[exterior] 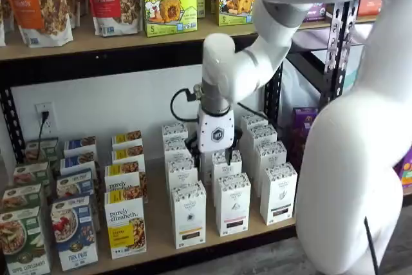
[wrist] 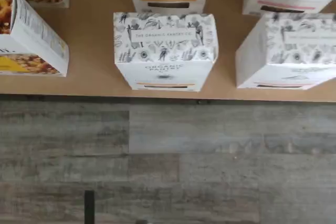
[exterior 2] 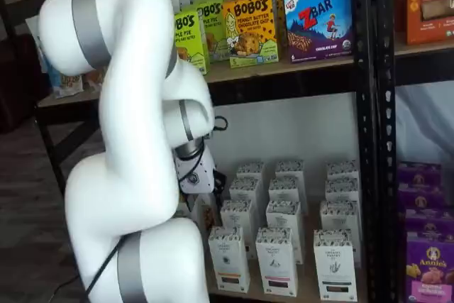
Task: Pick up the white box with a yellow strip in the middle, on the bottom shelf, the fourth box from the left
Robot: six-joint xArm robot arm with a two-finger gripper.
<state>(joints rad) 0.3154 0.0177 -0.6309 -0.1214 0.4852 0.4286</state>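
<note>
The claw (exterior: 215,152) hung spread wide in front of the white box (wrist: 165,51), which stood at the bottom shelf (wrist: 94,85) front edge.

In one shelf view the gripper's (exterior: 215,152) fingers are mostly hidden — its white body covers them. The arm (exterior 2: 135,175) blocks the shelf's left end in a shelf view. In the wrist view, neighbouring boxes (wrist: 286,51) are cut off — small label print too blurred to read.
</note>
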